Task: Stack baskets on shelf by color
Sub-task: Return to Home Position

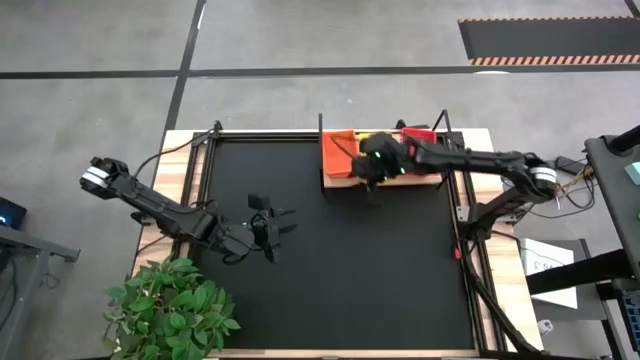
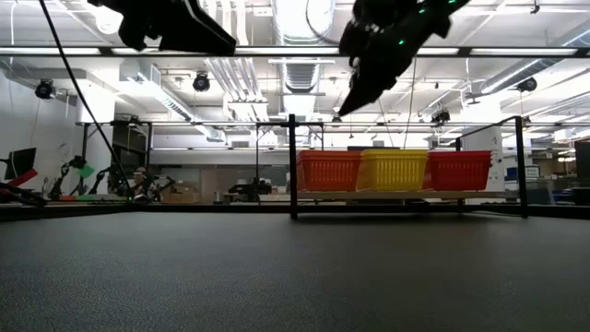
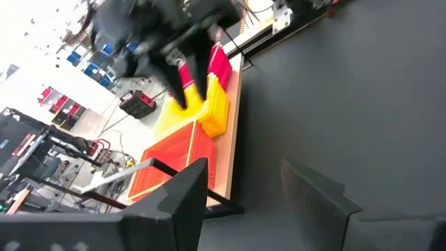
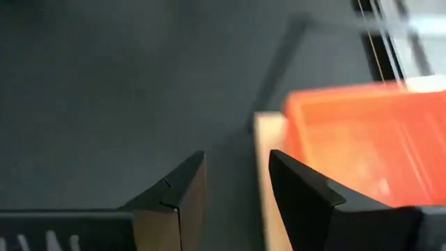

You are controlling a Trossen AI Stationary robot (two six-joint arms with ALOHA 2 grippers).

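Observation:
Three stacks of baskets stand side by side on the wooden shelf (image 2: 396,195) at the table's far edge: orange (image 2: 329,171), yellow (image 2: 394,170) and red (image 2: 459,170). In the high view the orange basket (image 1: 338,153) and the red one (image 1: 418,135) show, while my right arm covers the yellow one. My right gripper (image 1: 372,172) hovers above the shelf's near edge, open and empty. Its wrist view shows the orange basket (image 4: 362,139) just past the fingers (image 4: 237,164). My left gripper (image 1: 270,228) hangs open and empty over the mat's left middle.
A large black mat (image 1: 330,260) covers the table. Thin black posts (image 2: 292,166) rise at the shelf's ends. A green plant (image 1: 170,310) stands at the table's near left corner. The left wrist view shows my right arm (image 3: 167,35) above the baskets.

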